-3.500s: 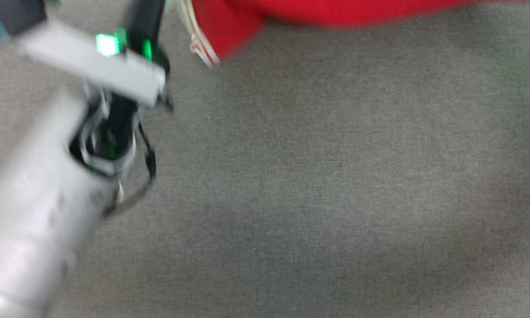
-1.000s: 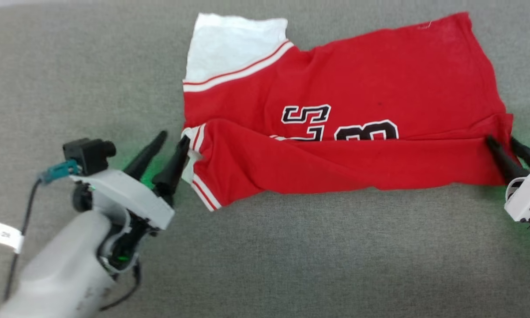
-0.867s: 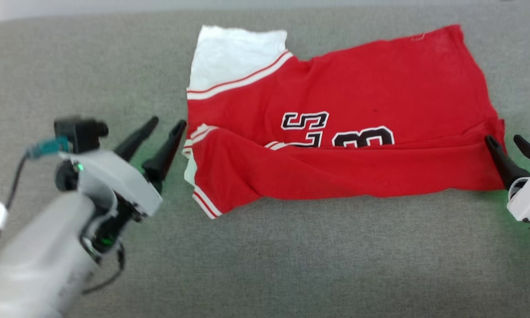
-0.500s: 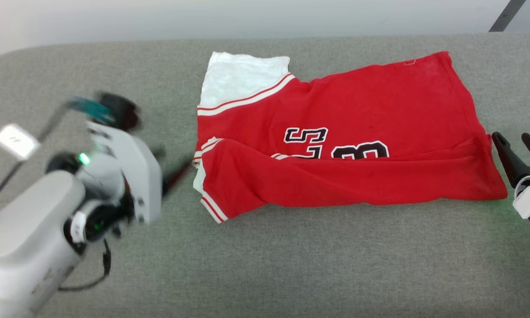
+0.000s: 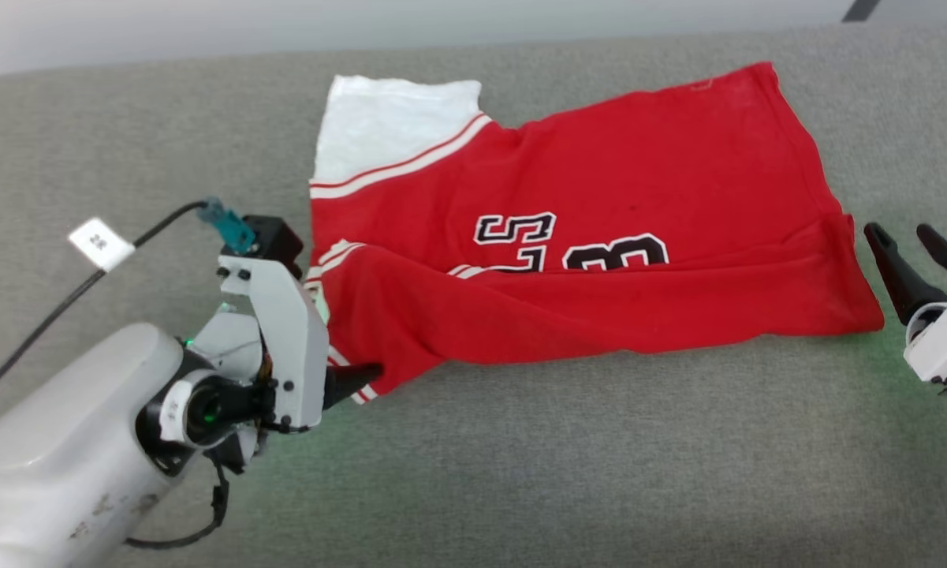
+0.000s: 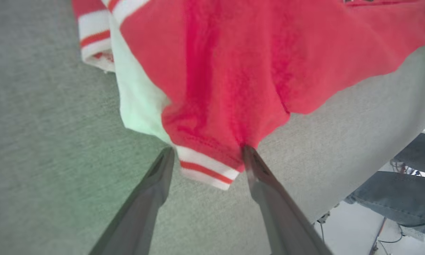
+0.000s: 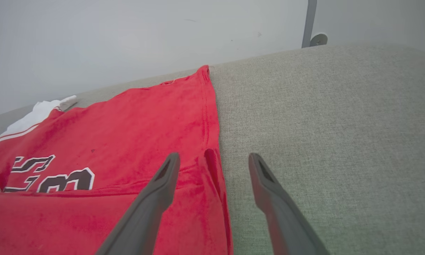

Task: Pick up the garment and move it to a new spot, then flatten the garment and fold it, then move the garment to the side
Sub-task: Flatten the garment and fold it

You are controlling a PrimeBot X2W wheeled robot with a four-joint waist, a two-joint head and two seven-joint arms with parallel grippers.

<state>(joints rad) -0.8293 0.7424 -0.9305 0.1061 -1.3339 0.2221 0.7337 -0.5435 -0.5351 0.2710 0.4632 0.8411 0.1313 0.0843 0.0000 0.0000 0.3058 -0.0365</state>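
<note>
The garment (image 5: 599, 205), a red jersey with a white sleeve and black numbers, lies on the grey table with its near half folded over. My left gripper (image 6: 208, 151) is open at the near-left corner, and the striped hem (image 6: 205, 169) sits between its fingers. In the head view one dark fingertip (image 5: 356, 376) of that gripper touches that corner. My right gripper (image 5: 909, 238) stands open just off the garment's right edge. In the right wrist view the garment (image 7: 127, 124) runs its red edge between the right gripper (image 7: 214, 157) fingers.
The grey padded table (image 5: 599, 473) has wide bare cloth in front of the garment. A black cable with a white tag (image 5: 101, 242) trails from my left wrist. Beyond the table edge, blue-grey denim (image 6: 403, 198) shows. A metal post (image 7: 309, 21) stands at the far wall.
My left gripper has swung from beside the garment's left edge down to its near-left striped corner. The right gripper has drawn slightly off the right edge. The camera has shifted too.
</note>
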